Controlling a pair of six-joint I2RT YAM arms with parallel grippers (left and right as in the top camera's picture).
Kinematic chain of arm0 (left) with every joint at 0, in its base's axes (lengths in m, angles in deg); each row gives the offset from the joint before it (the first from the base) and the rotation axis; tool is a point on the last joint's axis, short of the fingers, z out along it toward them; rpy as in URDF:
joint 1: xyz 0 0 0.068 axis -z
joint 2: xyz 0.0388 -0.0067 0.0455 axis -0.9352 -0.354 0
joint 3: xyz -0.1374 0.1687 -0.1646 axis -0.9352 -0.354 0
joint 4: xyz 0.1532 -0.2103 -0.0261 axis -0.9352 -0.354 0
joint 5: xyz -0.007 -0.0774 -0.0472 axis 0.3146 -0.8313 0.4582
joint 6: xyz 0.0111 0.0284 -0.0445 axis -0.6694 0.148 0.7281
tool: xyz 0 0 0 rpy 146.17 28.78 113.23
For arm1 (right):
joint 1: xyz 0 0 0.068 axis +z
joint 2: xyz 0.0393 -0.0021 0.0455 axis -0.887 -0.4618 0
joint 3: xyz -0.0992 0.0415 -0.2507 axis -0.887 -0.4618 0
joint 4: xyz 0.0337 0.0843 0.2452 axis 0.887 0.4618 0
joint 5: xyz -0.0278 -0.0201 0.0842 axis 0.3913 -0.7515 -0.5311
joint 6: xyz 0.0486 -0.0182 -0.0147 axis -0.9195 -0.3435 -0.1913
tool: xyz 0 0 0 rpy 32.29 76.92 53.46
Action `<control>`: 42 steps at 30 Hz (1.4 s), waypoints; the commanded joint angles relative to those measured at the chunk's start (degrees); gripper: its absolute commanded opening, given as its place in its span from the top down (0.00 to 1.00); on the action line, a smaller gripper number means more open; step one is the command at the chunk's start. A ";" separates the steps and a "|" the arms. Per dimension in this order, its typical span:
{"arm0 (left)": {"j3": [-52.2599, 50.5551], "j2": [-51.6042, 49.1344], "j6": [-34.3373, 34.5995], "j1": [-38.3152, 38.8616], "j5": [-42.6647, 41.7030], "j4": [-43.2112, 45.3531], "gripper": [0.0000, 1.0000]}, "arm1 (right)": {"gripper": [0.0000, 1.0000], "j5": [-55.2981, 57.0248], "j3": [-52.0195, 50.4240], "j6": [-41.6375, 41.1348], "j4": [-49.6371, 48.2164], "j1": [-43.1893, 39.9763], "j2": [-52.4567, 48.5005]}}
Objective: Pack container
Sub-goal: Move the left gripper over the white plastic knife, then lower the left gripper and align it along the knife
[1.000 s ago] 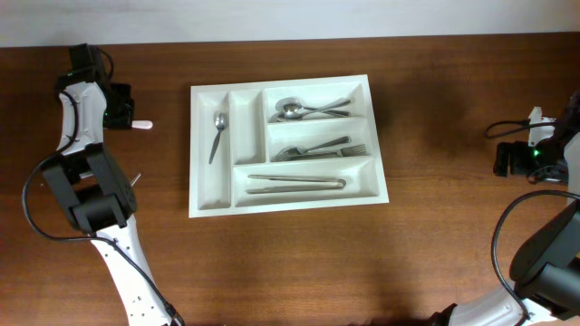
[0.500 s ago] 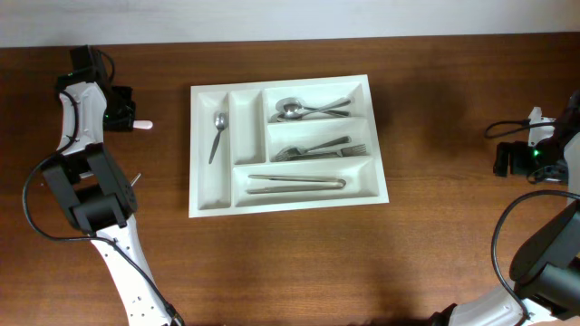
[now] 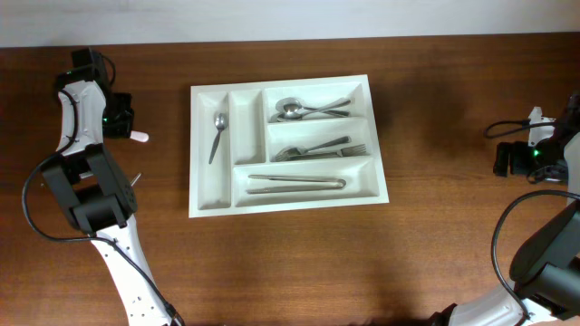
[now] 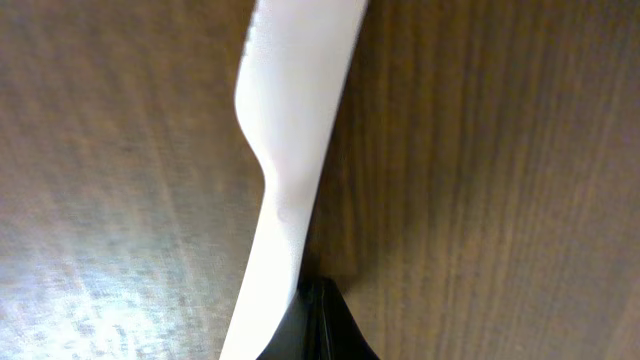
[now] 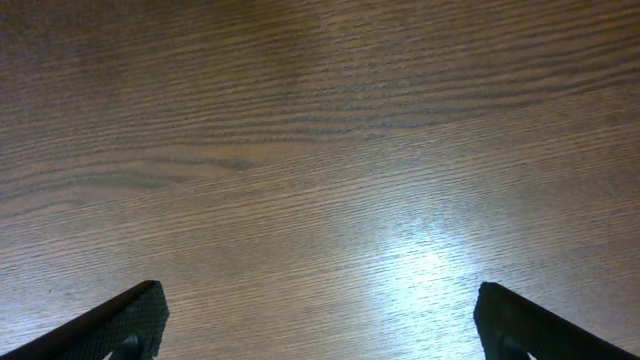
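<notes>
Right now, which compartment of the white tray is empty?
The second narrow upright compartment from the left. The container's other four all hold metal cutlery, including the single spoon in the narrow one beside it.

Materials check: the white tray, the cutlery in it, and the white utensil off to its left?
The tray looks like moulded plastic: matt white, rounded compartment walls. The cutlery is metal, likely steel: grey with bright glints. The white utensil is probably plastic: opaque, smooth, thin, one piece.
</notes>
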 commanded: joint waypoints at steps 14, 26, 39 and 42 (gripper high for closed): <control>-0.17 -0.55 7.30 -0.81 5.68 -6.38 0.98 | 0.01 0.48 0.04 -0.39 -0.17 -0.04 0.63; 10.14 -0.55 -8.66 -0.70 5.49 -2.43 0.98 | 0.01 0.48 0.04 -0.39 -0.20 -0.04 0.63; 21.29 -0.55 -14.82 -0.70 3.30 -25.09 0.53 | 0.01 0.48 0.04 -0.39 -0.17 -0.04 0.63; 21.27 -0.55 -16.09 -0.76 3.32 -24.79 0.00 | 0.01 0.48 0.04 -0.39 -0.20 -0.04 0.63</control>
